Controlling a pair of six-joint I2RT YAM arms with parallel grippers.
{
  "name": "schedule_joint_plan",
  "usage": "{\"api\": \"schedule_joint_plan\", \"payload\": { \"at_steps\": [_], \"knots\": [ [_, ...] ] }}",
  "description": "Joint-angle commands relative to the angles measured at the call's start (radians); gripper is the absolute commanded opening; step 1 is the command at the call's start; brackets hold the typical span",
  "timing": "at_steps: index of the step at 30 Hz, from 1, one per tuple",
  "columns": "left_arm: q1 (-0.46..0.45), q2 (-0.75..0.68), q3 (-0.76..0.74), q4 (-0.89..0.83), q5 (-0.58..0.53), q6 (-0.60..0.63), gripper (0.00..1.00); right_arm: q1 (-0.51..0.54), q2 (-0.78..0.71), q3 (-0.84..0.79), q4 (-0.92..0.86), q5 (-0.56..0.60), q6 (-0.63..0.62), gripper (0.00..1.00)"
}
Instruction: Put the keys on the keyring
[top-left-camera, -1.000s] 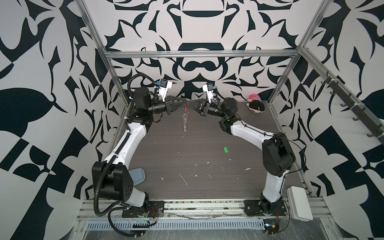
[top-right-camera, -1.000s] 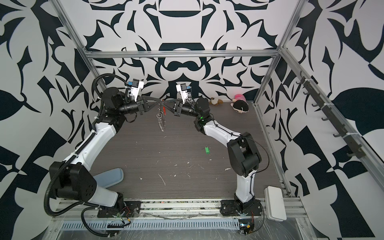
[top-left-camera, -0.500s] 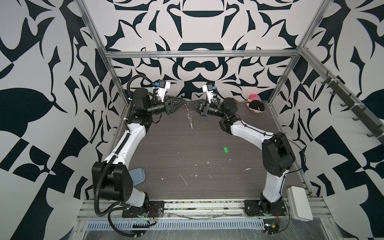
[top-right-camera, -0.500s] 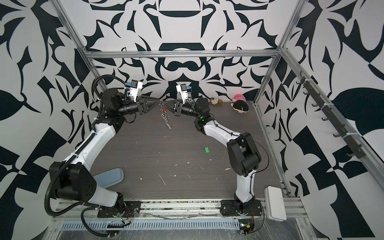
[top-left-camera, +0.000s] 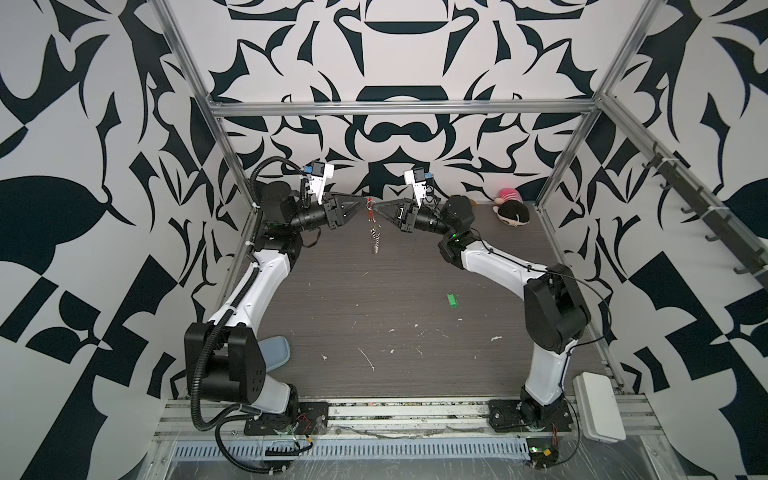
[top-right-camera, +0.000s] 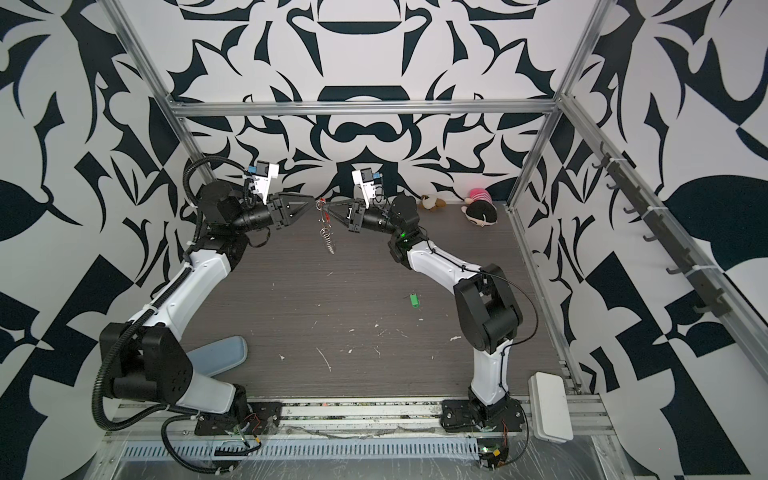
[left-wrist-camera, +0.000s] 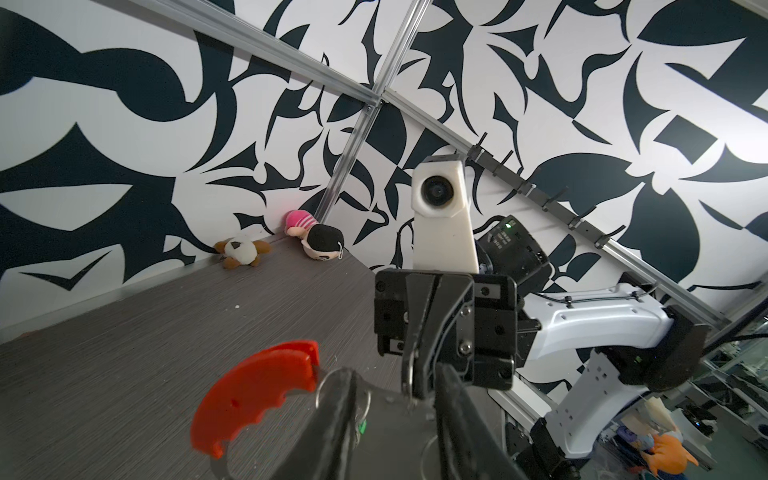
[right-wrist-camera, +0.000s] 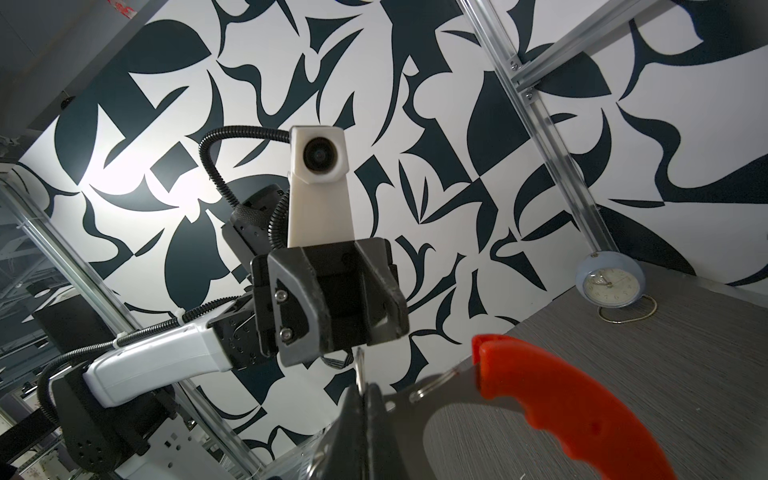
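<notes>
The green keys (top-left-camera: 451, 301) are lying on the table (top-left-camera: 374, 324), well apart from the keyring (top-left-camera: 375, 239), which is dangling farther back from the clenched right gripper (top-left-camera: 376, 204); the left gripper (top-left-camera: 363, 202), jaws parted, is hovering just beside it.

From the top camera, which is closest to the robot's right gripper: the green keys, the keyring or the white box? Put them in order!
In a top view, starting from the right gripper:
1. keyring: pinched in the shut jaws, dangling just below, back middle.
2. green keys: lying flat on the table, right of the middle.
3. white box: front right corner, beside the right arm's base.
</notes>
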Motion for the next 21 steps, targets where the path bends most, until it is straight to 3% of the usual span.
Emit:
{"api": "schedule_joint_plan", "payload": {
  "at_steps": [1,8,15,21],
  "knots": [
    [-0.007,-0.007,-0.03,0.068,0.03,-0.039,0.36,0.007,-0.025,0.045,0.07,0.01,-0.006,0.0],
    [-0.025,0.01,-0.032,0.073,0.033,-0.039,0.37,0.013,-0.022,0.05,0.076,0.011,0.001,0.0],
    [-0.034,0.022,-0.019,0.079,0.037,-0.048,0.31,0.013,-0.022,0.048,0.08,0.013,0.005,0.0],
    [-0.034,0.013,-0.038,0.082,0.035,-0.048,0.35,0.013,-0.027,0.039,0.091,0.035,0.006,0.0]
  ]
}}
